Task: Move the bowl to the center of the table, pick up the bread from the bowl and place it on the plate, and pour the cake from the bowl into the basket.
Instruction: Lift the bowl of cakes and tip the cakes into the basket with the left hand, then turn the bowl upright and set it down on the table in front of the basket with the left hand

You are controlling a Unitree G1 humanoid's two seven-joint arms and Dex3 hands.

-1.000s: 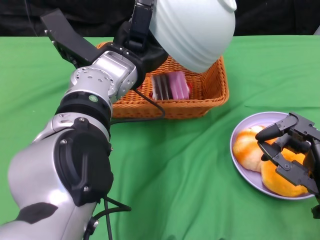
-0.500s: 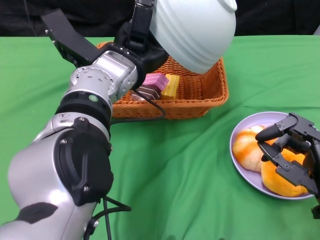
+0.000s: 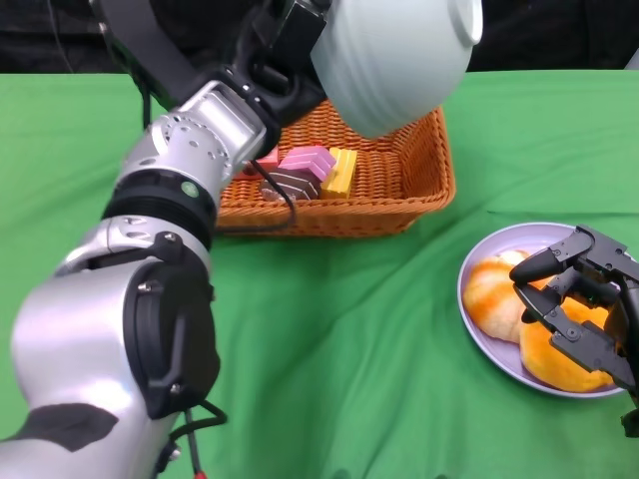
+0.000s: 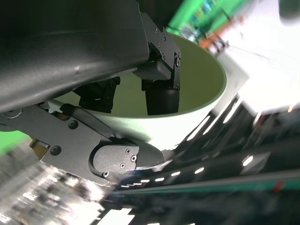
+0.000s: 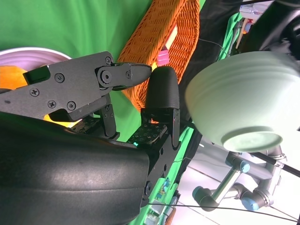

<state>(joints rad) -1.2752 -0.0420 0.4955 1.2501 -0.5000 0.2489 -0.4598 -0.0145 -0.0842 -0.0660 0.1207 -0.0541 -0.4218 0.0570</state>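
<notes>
Above the basket (image 3: 384,190), left hand (image 3: 283,62) grips the bowl (image 3: 399,55) by its rim, tipped well over with the base facing right. Left wrist view: fingers (image 4: 159,96) reach inside the bowl (image 4: 206,89), another presses the outer wall, so the rim is pinched between them. Bowl interior looks bare from that angle. Cake (image 3: 310,172) lies in the basket, pink, brown and yellow slices against the near wall, partly hidden by the left forearm. Basket sits on the green desk (image 3: 359,329), far side. Right hand (image 3: 579,309) hovers over the plate (image 3: 477,319) at the near right, fingers (image 3: 544,261) closed and curled, holding nothing. Bread (image 3: 494,291) is on the plate, two orange pieces, one under the right hand. Right wrist view shows the bowl (image 5: 239,101) raised beside the basket (image 5: 159,42).
</notes>
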